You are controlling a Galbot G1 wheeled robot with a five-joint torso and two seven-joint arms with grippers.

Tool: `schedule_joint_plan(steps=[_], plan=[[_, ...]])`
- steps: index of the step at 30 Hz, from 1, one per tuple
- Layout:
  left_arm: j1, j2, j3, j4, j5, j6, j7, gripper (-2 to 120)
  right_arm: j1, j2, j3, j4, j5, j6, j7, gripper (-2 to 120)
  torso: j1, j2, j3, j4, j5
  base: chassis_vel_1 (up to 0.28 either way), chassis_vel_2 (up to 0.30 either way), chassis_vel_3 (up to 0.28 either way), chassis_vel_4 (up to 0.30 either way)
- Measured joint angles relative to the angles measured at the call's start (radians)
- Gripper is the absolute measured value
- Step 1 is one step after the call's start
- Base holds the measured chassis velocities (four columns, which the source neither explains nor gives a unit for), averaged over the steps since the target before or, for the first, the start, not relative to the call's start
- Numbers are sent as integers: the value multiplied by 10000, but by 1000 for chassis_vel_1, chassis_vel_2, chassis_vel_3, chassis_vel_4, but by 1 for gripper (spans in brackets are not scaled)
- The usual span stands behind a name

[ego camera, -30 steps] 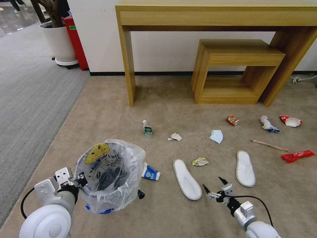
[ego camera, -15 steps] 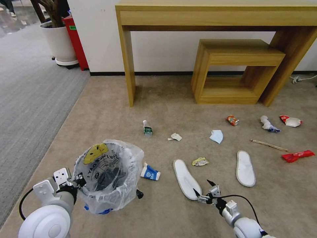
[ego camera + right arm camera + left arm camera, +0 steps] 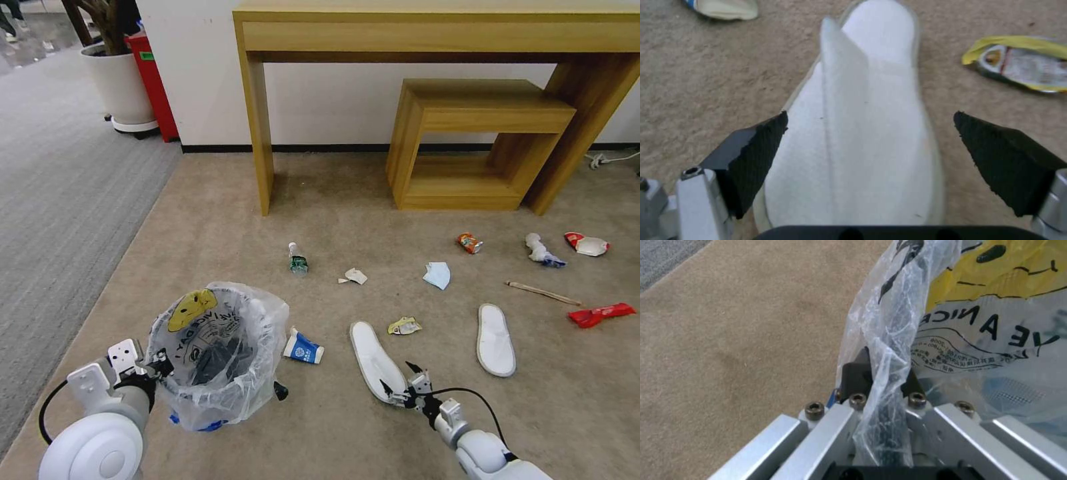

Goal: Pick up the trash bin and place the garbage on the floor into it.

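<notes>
We're holding the trash bin (image 3: 213,357) by its bagged rim with the left end effector (image 3: 160,365) clamped on it, while the right end effector (image 3: 399,385) is hovering spread wide over the near white slipper (image 3: 375,360) on the carpet. It's looking soft and floppy — we're guessing a pinch across the heel edge works best.

white rounded arms, silver brackets, black cables, black wedge fingers (image 3: 1005,160).

— Lower left of frame? — The trash bin (image 3: 217,357), with a carton (image 3: 303,349) just to its right.

— Centre? — One slipper (image 3: 375,360), a wrapper (image 3: 404,325) beside it; second slipper (image 3: 496,339) further right.

— Upper frame? — A table (image 3: 440,27), with a smaller shelf (image 3: 477,113) beneath.
</notes>
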Motion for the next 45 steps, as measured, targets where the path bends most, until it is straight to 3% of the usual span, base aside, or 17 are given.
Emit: schedule_joint_plan(steps=[9, 17, 23, 38, 41, 45], plan=[[6, 13, -27, 78, 17, -73, 16, 1, 507, 548, -360, -818, -314, 206, 145, 86, 0, -1, 0, 1, 1, 0, 0, 0, 0], [-70, 74, -22, 190, 20, -135, 49, 1, 663, 618, -424, -1010, -372, 304, 281, 51, 0, 0, 0, 1, 1, 0, 0, 0, 0], [-91, 41, 50, 222, 43, -142, 74, 1, 661, 538, -329, -1072, -340, 324, 290, 33, 0, 0, 0, 0, 1, 0, 0, 0, 0], [-196, 102, 109, 371, 35, -169, 94, 1, 727, 638, -115, -1228, -206, 556, 179, 15, 0, 0, 0, 1, 2, 0, 0, 0, 0], [-254, 88, 145, 444, 37, -173, 96, 1, 642, 476, 27, -969, 13, 611, 99, 0, 0, 0, 0, -1, 2, 0, 0, 0, 0], [-281, 69, 170, 489, 45, -174, 99, 1, 502, 256, 335, -537, 134, 808, -113, 0, 0, 0, 0, 1, 3, 0, 0, 0, 0]])
